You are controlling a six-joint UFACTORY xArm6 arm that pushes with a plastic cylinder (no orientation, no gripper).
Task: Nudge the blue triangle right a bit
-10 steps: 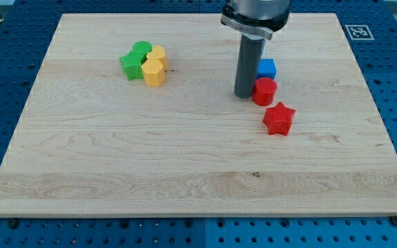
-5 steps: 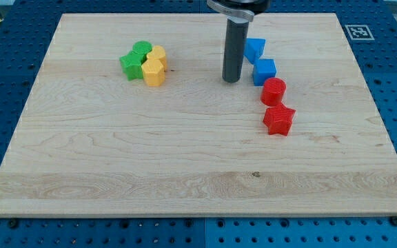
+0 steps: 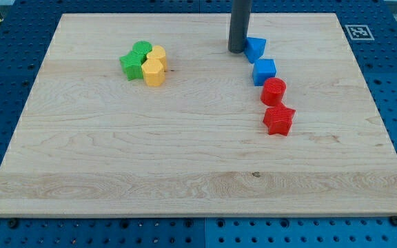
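Note:
The blue triangle lies near the view's top, right of the middle. My tip stands just left of it, touching or nearly touching its left side. A blue cube sits just below and right of the triangle. Below that come a red cylinder and a red star, forming a column down the board.
A cluster of two green blocks and two yellow blocks sits at the view's upper left. The wooden board lies on a blue pegboard; a marker tag is at its top right corner.
My tip has moved up the view, from left of the red cylinder, past the blue cube, to left of the blue triangle. The red cylinder has moved slightly right; the other blocks have not clearly moved.

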